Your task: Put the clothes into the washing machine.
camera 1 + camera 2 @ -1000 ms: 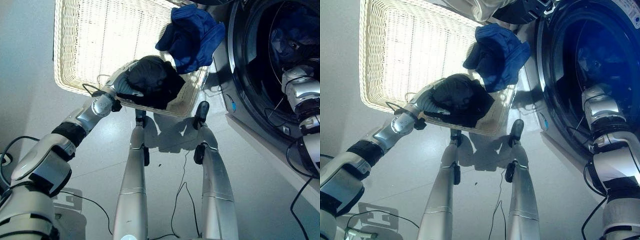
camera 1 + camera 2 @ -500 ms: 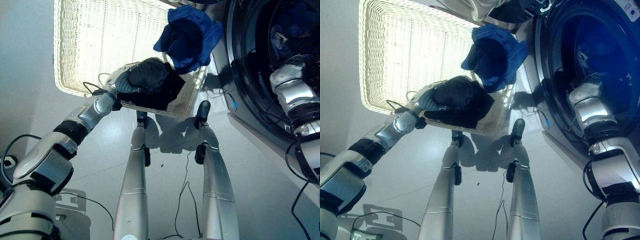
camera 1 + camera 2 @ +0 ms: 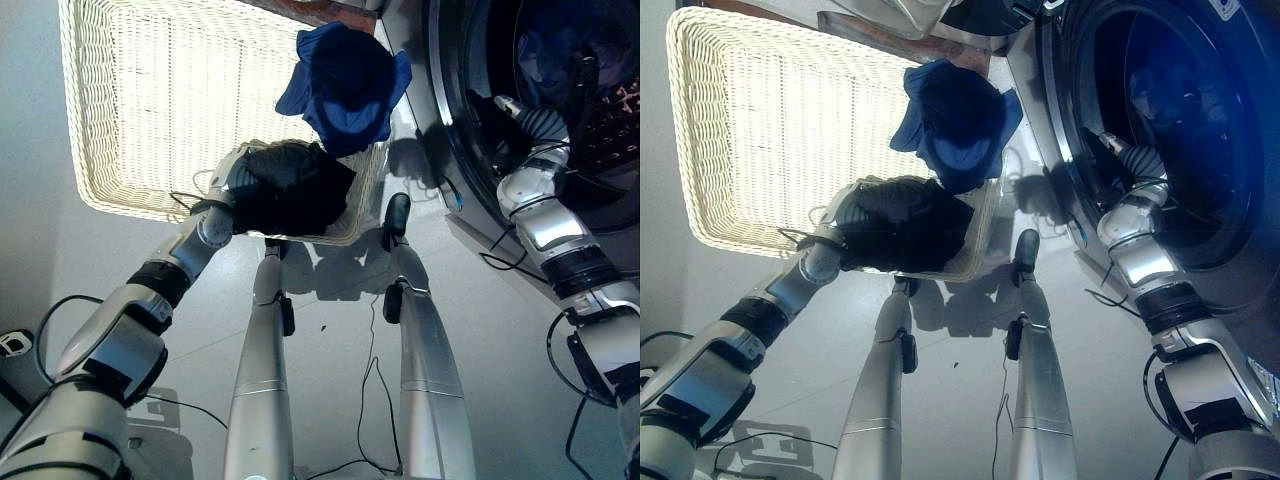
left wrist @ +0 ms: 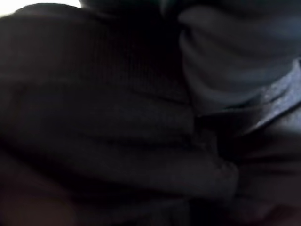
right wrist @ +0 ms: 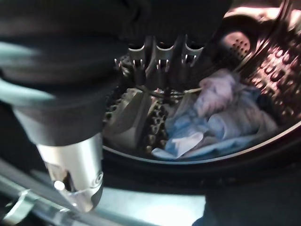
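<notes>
Left hand [image 3: 232,178]: my fingers buried in black garment [image 3: 290,188], clamp untellable.
Right hand [image 5: 162,59]: fingers straight, empty, at drum [image 5: 254,61].
Risk: garment snagging basket [image 3: 140,110] rim.

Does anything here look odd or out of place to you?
One thing: a blue garment hangs draped over the rim of the wicker basket, half in, half out, beside the washing machine. Otherwise the left hand is at a black garment in the basket's corner.
</notes>
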Available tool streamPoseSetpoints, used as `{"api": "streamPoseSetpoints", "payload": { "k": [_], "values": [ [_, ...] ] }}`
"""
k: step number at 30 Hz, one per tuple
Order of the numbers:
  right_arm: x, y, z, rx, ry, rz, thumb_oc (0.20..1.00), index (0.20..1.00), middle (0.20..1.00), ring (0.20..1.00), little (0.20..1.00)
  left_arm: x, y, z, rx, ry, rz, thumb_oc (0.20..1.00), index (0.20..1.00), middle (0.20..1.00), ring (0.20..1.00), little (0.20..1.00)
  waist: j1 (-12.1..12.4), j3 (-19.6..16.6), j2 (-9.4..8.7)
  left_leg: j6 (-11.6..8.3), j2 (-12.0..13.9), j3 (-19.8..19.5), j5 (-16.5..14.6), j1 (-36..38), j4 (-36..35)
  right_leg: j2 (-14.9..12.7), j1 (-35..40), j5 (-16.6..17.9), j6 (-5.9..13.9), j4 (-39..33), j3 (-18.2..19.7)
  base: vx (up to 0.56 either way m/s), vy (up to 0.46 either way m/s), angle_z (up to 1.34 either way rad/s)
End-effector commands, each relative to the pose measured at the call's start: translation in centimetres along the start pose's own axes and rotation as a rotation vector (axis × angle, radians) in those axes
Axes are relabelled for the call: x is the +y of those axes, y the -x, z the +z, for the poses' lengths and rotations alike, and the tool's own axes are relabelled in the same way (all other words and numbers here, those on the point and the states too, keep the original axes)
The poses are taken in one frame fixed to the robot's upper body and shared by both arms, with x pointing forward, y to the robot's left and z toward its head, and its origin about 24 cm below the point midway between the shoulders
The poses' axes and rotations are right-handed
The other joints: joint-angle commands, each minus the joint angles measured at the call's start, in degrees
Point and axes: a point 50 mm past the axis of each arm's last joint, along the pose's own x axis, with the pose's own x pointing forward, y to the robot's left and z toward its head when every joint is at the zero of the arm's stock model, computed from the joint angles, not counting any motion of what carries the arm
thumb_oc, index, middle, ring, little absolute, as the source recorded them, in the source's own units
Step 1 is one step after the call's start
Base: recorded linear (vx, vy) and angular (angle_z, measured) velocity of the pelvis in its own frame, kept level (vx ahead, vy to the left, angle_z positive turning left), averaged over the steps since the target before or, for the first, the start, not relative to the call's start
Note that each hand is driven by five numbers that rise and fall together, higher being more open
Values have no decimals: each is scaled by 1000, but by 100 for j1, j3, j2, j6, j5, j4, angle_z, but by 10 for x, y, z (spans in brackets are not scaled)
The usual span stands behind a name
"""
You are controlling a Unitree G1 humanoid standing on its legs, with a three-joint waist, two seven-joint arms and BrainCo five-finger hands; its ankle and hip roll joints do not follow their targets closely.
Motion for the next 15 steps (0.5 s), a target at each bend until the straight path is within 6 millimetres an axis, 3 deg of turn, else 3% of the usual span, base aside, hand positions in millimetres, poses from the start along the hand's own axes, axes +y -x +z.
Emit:
{"api": "streamPoseSetpoints", "payload": {
  "k": [1, 3, 10, 15],
  "values": [
    [-8, 5, 19, -111, -89, -23, 1000, 1000, 1000, 1000, 1000, -4, 6, 18, -90, 300, 102, 200, 200, 200, 200, 200, -152, -44, 248, 333, -450, 122, -402, -34, 384, 471, 317, 20, 407, -105, -451, 0, 0, 0],
    [-8, 12, 20, -118, -119, -19, 1000, 1000, 1000, 1000, 1000, 0, 8, 25, -129, 456, 155, 200, 200, 200, 200, 200, -142, -44, 248, 340, -452, 124, -401, -27, 387, 456, 317, 7, 411, -79, -461, 0, 0, 0],
    [-3, 35, 25, -145, -188, 16, 1000, 1000, 1000, 1000, 1000, 11, 15, 49, -280, 747, 253, 200, 200, 200, 200, 200, -117, -44, 239, 358, -480, 105, -398, -20, 422, 449, 312, -11, 396, 16, -468, 0, 0, 0],
    [6, 51, 36, -180, -309, 155, 1000, 1000, 1000, 1000, 1000, 17, 22, 64, -391, 937, 279, 200, 200, 200, 200, 200, -111, -44, 235, 391, -507, 91, -388, -11, 431, 449, 310, 1, 379, 53, -477, 0, 0, 0]
  ]
}}
